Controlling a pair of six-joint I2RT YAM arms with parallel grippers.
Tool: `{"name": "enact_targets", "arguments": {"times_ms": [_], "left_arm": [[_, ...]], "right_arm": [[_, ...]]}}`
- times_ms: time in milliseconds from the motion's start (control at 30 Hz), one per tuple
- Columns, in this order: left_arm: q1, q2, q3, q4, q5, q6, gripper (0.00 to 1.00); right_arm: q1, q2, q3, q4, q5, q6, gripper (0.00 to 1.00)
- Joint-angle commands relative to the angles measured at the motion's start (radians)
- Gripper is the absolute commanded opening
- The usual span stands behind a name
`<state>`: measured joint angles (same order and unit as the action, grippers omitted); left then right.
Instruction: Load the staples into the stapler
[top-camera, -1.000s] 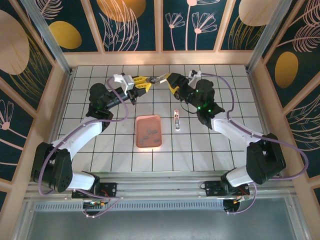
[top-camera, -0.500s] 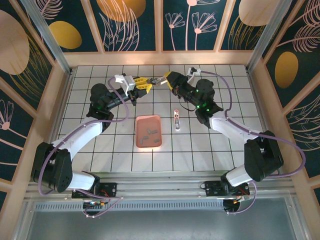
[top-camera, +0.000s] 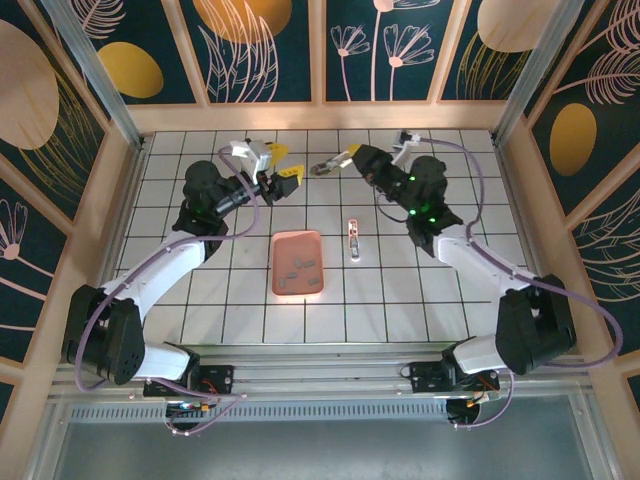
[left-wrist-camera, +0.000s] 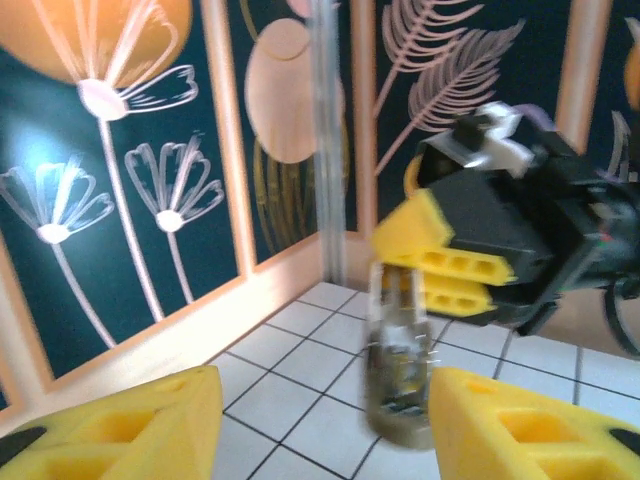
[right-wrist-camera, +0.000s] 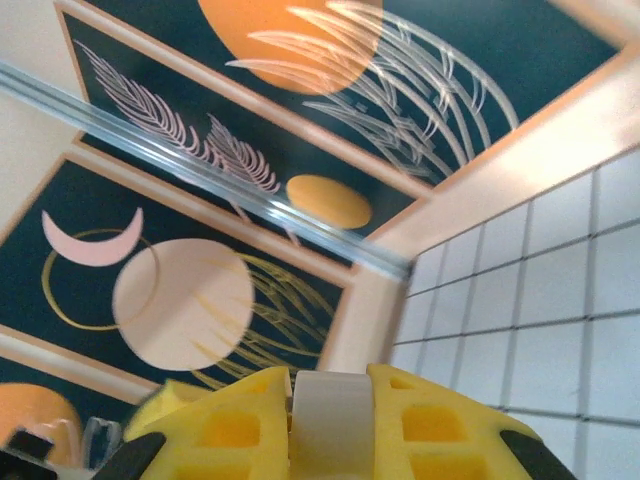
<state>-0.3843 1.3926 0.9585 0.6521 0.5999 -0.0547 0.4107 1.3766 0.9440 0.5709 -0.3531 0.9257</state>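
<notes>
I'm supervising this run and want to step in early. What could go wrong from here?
The right claw pinches a small greyish piece in the air by one end; it could slip and drop far from the tray. The open left claw sits close beside it and could knock it loose.

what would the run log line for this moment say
left tool open | right tool shut on small grey item | stapler on table | staples in pink tray

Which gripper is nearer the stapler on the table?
Right. The right gripper hangs on the far side of the stapler, almost in line with it; the left gripper is as far back but off to the left.
</notes>
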Motion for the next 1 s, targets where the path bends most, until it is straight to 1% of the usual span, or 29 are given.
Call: {"name": "enact_targets", "arguments": {"times_ms": [0,67,133,167,267,367,433,533,700,867,967], "left_arm": [[0.004,0.012,0.065,-0.100,-0.100,-0.088,0.61],[0.004,0.017,0.067,-0.113,-0.128,-0.125,0.62],[0.004,0.018,0.059,-0.116,-0.167,-0.158,0.64],[0.004,0.017,0.053,-0.124,-0.193,-0.164,0.64],[0.004,0.014,0.043,-0.174,-0.272,-0.170,0.63],[0.004,0.018,0.039,-0.228,-0.261,-0.118,0.62],[0.004,0.019,0.032,-0.259,-0.268,-0.088,0.62],[0.004,0.024,0.024,-0.275,-0.272,-0.061,0.62],[0.004,0.071,0.065,-0.336,-0.283,-0.038,0.62],[0.004,0.111,0.082,-0.314,-0.291,-0.027,0.61],[0.004,0.146,0.120,-0.335,-0.299,-0.033,0.61]], "right_arm": [[-0.092,-0.068,-0.047,-0.030,-0.173,-0.253,0.05],[-0.153,-0.084,-0.060,-0.077,-0.290,-0.397,0.04],[-0.204,-0.095,-0.059,-0.165,-0.400,-0.592,0.04],[-0.228,-0.096,-0.054,-0.229,-0.458,-0.718,0.04],[-0.279,-0.082,-0.026,-0.452,-0.544,-1.035,0.04],[-0.322,-0.041,-0.012,-0.626,-0.662,-1.324,0.04],[-0.339,-0.002,-0.006,-0.701,-0.707,-1.462,0.05],[-0.345,0.077,0.025,-0.822,-0.739,-1.668,0.05],[-0.340,0.247,0.121,-1.024,-0.795,-1.945,0.05],[-0.331,0.431,0.274,-1.290,-0.748,-2.226,0.05],[-0.326,0.516,0.344,-1.367,-0.736,-2.333,0.05]]}}
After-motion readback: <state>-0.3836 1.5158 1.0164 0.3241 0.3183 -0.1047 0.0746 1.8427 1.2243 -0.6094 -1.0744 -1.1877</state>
